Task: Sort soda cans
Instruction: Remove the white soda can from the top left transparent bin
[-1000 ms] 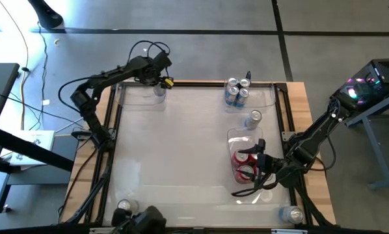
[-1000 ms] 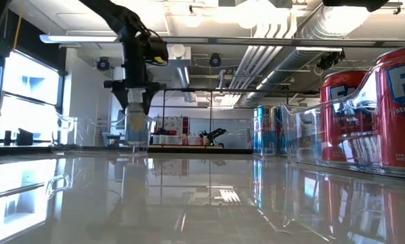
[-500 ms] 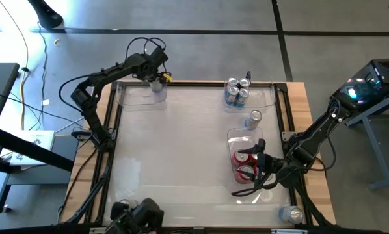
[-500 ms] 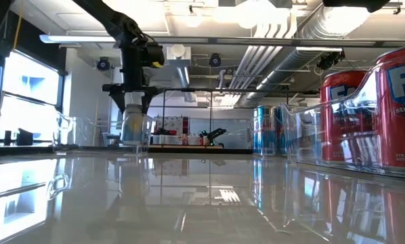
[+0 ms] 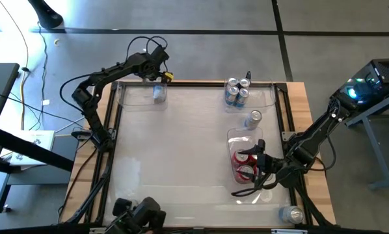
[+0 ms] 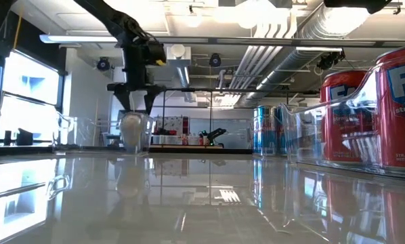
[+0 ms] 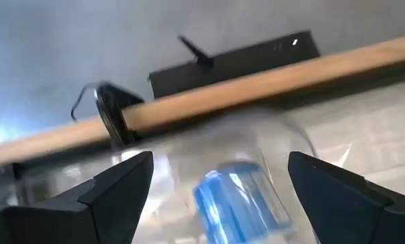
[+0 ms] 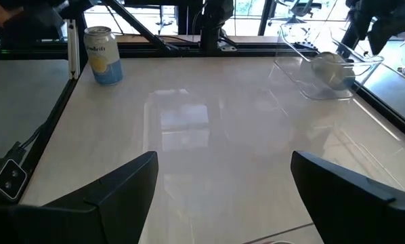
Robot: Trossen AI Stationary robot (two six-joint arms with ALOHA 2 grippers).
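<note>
My left gripper (image 5: 157,79) hangs over the clear bin (image 5: 133,99) at the far left corner of the table, its fingers (image 7: 114,186) spread wide with nothing between them. Just under it a single can (image 5: 158,93) sits inside that bin; through my left wrist camera it shows a blue body (image 7: 240,202) between my two open fingers, apart from both. In the low view the same can (image 6: 130,131) looks pale behind the bin's wall, right below my fingers.

At the far right corner a second clear bin (image 5: 270,97) holds a tight cluster of blue cans (image 5: 237,91), silver tops up, touching one another. Near it, toward me, one silver-topped can (image 5: 253,119) stands alone on the table, outside any bin.

My right gripper (image 5: 258,170) rests at the near right side, over the third clear bin (image 5: 235,136), which holds the red cans (image 5: 244,165) side by side. Its fingers (image 8: 94,196) are released, wide apart and holding nothing; my right wrist camera looks out across the bare table top (image 8: 209,135).

Two more cans are outside the bins: one at the near right corner (image 5: 292,214) and a pale blue and yellow one (image 8: 103,54) seen by my right wrist camera, standing upright near the table's edge.
</note>
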